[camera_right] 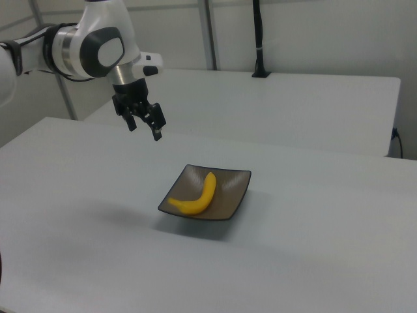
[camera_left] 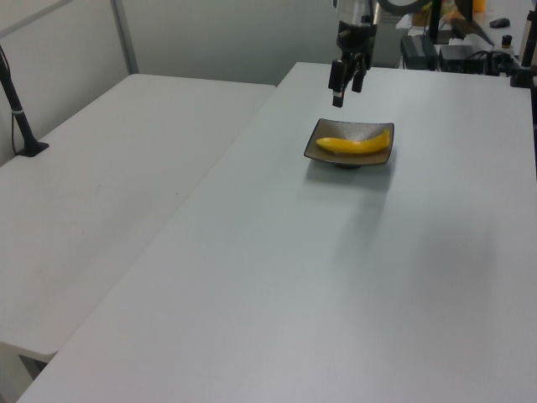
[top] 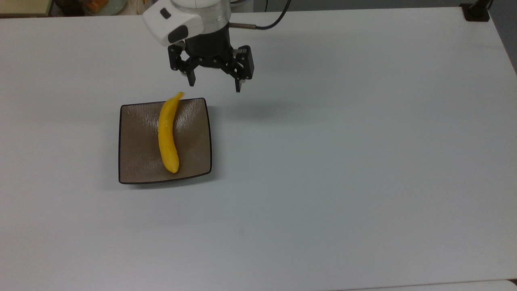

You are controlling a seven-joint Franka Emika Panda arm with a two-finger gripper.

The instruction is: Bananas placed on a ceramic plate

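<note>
The banana (top: 167,134) is being left lying across the middle of the brown plate (top: 133,161) on the white worktop (top: 343,161), while the claw (top: 214,85) is being held spread wide and empty, up off the plate at about 1 o'clock in the top view, so the job is likely done.

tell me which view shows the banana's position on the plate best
The top view: it looks straight down, so the banana shows full length on the plate, its stem tip reaching the far rim. The left view shows it low and foreshortened; the right view shows its curve at a slant. The hand hangs open, clear of it.
</note>
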